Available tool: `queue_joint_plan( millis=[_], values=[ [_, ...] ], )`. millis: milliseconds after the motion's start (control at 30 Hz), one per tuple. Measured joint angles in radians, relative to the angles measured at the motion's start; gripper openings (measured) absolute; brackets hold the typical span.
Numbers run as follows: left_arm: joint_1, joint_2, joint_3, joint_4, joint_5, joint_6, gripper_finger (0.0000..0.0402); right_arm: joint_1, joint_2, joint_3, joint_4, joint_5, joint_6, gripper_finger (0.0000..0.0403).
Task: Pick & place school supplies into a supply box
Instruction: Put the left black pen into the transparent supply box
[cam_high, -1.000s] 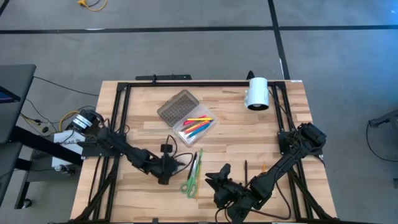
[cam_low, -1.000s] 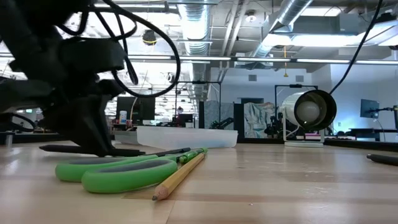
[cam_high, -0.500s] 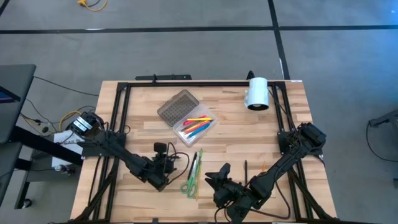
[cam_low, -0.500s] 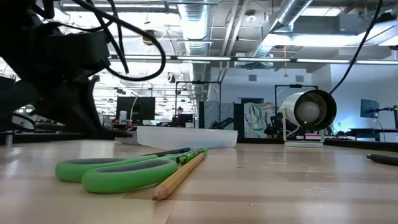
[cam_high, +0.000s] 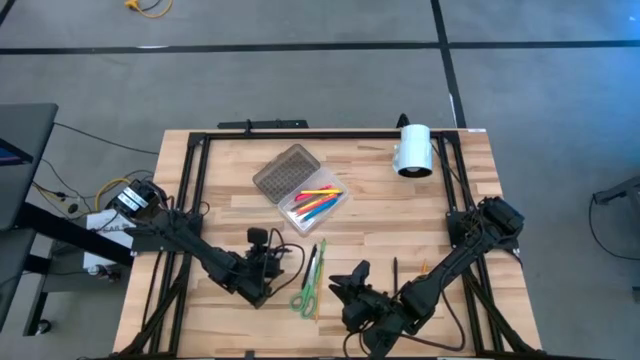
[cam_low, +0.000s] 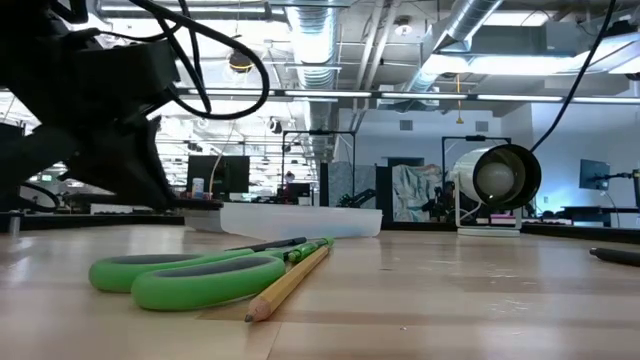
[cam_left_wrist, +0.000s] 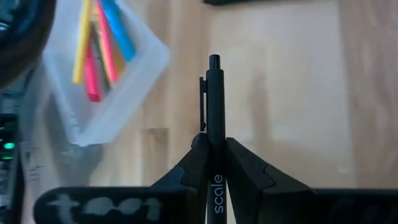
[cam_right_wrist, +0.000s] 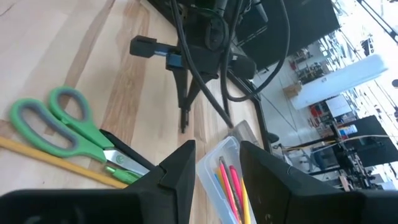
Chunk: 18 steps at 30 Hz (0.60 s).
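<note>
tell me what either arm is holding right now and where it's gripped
The left gripper holds a black pen, its jaws pinching the barrel below the clip, the clip end sticking out forward. The right gripper is open and holds nothing.

Grey floor (cam_high: 300, 80) — ceiling ducts (cam_low: 470, 30) overhead.

1 scissors (cam_high: 305, 292), 1 supply box (cam_high: 312, 203), 1 white cylinder (cam_high: 412, 151).

a light wooden table (cam_high: 230, 195) carries an open clear box (cam_high: 312, 203) of pens, green scissors (cam_high: 304, 294), a yellow pencil (cam_low: 287, 284), and a white cylinder (cam_high: 412, 150).
</note>
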Motion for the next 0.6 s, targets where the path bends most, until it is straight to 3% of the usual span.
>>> queue_joint_plan(
  millis=[267, 600],
  values=[
    [0.083, -0.001, 0.001, 0.026, -0.115, 0.008, 0.0032, -0.011, 0.000, 0.000, 0.000, 0.000, 0.000, 0.0120],
    [0.231, -0.002, 0.057, 0.195, -0.139, 0.176, 0.0032, -0.011, 0.000, 0.000, 0.000, -0.001, 0.000, 0.0120]
  ],
)
